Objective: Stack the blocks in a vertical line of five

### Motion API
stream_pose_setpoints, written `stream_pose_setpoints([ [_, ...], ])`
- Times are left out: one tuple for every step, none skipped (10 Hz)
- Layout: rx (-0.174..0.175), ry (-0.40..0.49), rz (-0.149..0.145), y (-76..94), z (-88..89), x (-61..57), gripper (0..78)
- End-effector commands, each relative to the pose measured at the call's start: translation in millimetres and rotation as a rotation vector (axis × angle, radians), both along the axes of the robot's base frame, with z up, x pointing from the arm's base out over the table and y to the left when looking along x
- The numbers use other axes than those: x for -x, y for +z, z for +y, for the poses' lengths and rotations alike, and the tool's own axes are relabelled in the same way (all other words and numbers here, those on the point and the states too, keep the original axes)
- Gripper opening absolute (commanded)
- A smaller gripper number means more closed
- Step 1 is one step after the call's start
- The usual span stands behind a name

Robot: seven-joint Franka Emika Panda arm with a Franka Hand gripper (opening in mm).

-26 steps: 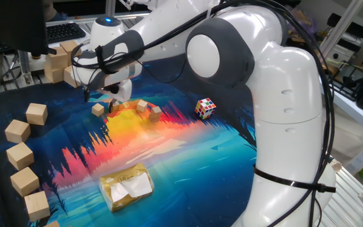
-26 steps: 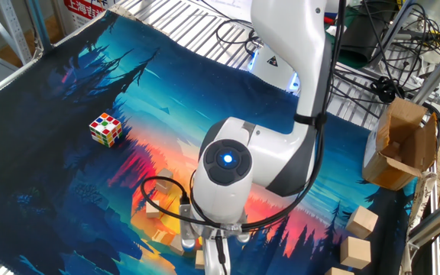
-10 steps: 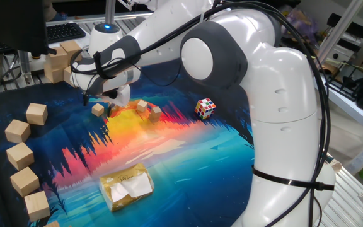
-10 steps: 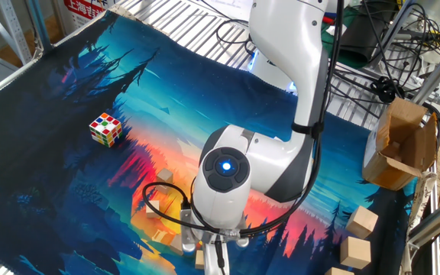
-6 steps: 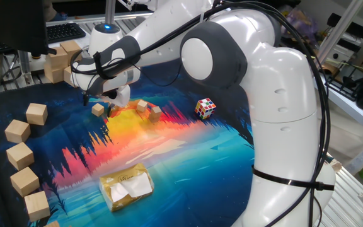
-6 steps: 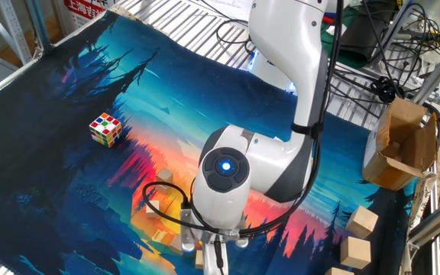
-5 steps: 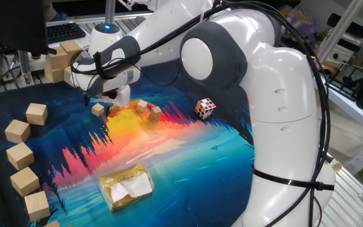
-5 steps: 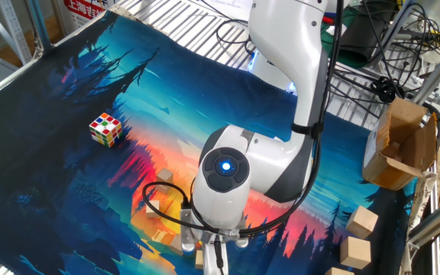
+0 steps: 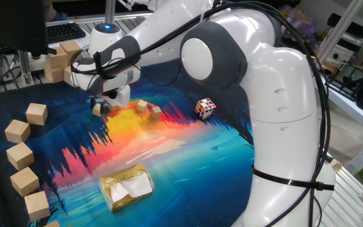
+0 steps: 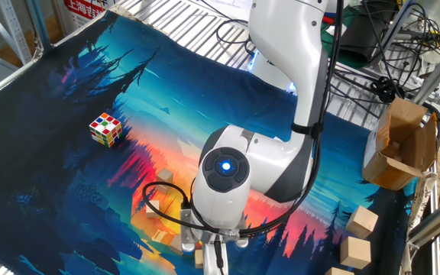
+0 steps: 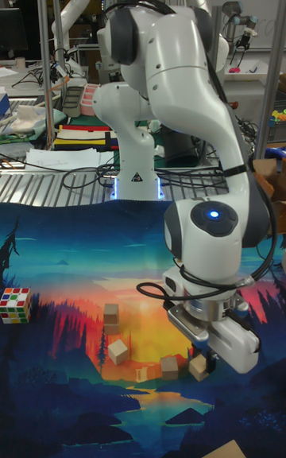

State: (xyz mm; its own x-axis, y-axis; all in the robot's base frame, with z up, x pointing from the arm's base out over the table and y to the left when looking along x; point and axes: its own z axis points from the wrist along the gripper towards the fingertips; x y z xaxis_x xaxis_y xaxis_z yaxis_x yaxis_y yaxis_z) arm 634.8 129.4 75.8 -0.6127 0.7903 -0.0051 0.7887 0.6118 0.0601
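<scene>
Gripper [image 11: 205,362] lowered onto small block [image 11: 198,368]; fingers seen straddling it, grip unconfirmed; three other blocks [image 11: 169,365] scattered just beside; squeeze should be centred, lift kept straight.

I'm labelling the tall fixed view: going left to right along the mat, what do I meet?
Multicoloured puzzle cube → tiny tan wooden block standing farther back → tilted tiny tan block → tiny tan block on the orange patch → tiny tan block at the gripper's fingers.
</scene>
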Motion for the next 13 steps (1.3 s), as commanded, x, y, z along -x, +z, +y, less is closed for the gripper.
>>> stream_pose_setpoints([
  [-0.002,-0.017,-0.004,1.0,-0.4,-1.6,1.4],
  [-0.002,-0.017,-0.004,1.0,-0.4,-1.6,1.4],
  [-0.002,-0.017,-0.004,1.0,-0.4,-1.6,1.4],
  [-0.002,-0.017,-0.004,1.0,-0.4,-1.6,1.4],
  [-0.002,-0.017,-0.004,1.0,-0.4,-1.6,1.4],
  [-0.002,-0.017,-0.004,1.0,-0.4,-1.6,1.4],
  [0.010,0.227,0.040,42.9,-14.3,11.9,1.4],
  [0.010,0.262,0.047,47.9,-16.6,14.2,1.4],
  [0.010,0.289,0.047,51.3,-18.3,15.9,1.4],
  [0.016,0.325,0.049,53.4,-19.4,16.9,1.4],
  [0.023,0.366,0.050,55.6,-20.6,18.0,1.4],
  [0.026,0.376,0.050,56.3,-20.9,18.4,1.4],
  [0.040,0.441,0.056,64.6,-27.8,22.4,1.4],
])
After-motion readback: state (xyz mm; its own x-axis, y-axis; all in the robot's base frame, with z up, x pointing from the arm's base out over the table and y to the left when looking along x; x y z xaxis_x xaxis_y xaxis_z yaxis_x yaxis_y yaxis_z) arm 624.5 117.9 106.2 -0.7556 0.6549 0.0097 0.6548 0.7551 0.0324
